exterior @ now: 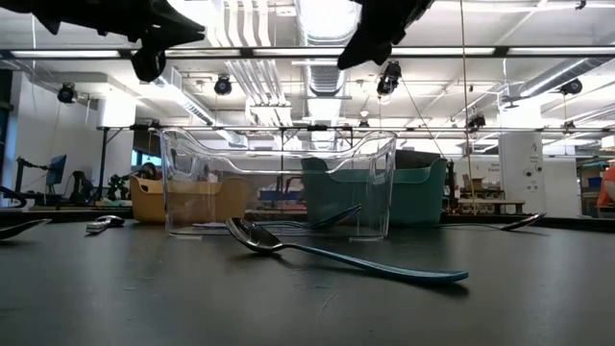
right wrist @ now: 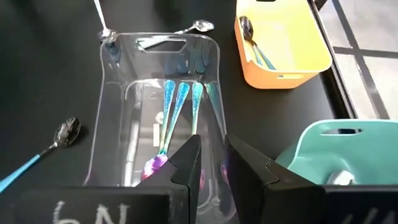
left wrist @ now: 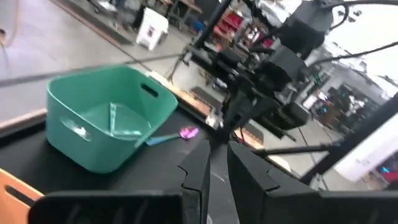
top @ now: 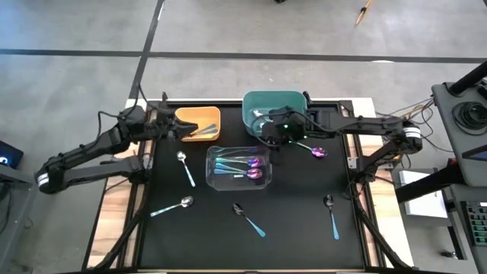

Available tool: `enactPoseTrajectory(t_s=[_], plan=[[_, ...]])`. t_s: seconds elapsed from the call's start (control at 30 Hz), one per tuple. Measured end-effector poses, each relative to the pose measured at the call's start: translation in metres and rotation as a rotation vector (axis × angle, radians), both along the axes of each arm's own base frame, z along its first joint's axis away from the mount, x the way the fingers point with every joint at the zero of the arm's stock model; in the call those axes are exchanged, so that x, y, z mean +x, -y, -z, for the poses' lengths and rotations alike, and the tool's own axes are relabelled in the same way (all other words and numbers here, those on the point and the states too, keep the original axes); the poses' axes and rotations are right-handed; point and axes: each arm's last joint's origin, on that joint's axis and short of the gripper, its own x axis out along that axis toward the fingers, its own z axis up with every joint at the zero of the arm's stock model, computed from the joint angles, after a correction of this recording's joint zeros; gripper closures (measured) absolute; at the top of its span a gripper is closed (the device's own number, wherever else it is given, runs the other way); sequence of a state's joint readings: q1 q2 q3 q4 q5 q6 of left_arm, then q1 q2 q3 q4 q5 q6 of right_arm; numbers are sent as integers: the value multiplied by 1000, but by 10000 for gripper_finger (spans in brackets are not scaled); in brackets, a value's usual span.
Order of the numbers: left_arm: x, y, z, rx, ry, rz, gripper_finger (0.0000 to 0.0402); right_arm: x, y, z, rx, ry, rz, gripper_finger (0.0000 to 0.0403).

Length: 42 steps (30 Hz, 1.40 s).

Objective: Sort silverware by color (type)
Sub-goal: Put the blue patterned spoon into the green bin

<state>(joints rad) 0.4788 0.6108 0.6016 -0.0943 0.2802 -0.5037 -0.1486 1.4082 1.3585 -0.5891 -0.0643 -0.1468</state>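
Loose spoons with teal handles lie flat on the black table: two silver ones [top: 185, 167] [top: 171, 207], two black ones [top: 249, 219] [top: 332, 215] and a purple one [top: 313, 151]. Several purple spoons [right wrist: 180, 112] lie in the clear bin [top: 215, 176]. Black spoons [right wrist: 254, 42] lie in the orange bin [top: 209, 114], and silver ones [top: 262, 116] in the teal bin [top: 251, 103]. My left gripper [top: 173, 126] hovers at the orange bin's left edge, shut and empty. My right gripper [top: 268, 141] hangs between the teal and clear bins, shut and empty.
The three bins stand in the table's far half, the clear one in the middle. The near half holds only scattered spoons. Beyond the table's right edge [top: 358, 183] there is a stand with cables and equipment [top: 464, 122].
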Motion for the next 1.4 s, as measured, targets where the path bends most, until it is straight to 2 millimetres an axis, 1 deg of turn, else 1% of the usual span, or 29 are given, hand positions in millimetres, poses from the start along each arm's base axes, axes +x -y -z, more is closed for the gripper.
enactPoseTrajectory(t_s=[0.13,0.3,0.43,0.57,0.7,0.83,0.97,1.13,1.27,1.4], plan=[[5,4,1,-44,-94,42,364,0,-1,11,22,-13,27,339],[3,12,-1,-92,-229,80,364,1,-3,14,40,-3,43,339],[1,18,7,-165,-345,78,364,2,-4,13,41,11,43,340],[2,27,19,-233,-416,109,364,5,-3,10,28,51,35,339],[6,38,23,-277,-466,151,364,5,-3,10,22,53,31,339],[14,54,28,-320,-515,226,364,5,-3,10,26,52,33,340],[19,74,36,-337,-611,310,364,5,-3,11,26,51,32,339],[15,105,51,-353,-821,428,364,5,-3,11,22,51,29,339],[13,128,63,-391,-967,457,364,5,-3,10,23,52,29,340],[14,146,75,-382,-1078,470,364,5,-3,10,22,52,29,339]])
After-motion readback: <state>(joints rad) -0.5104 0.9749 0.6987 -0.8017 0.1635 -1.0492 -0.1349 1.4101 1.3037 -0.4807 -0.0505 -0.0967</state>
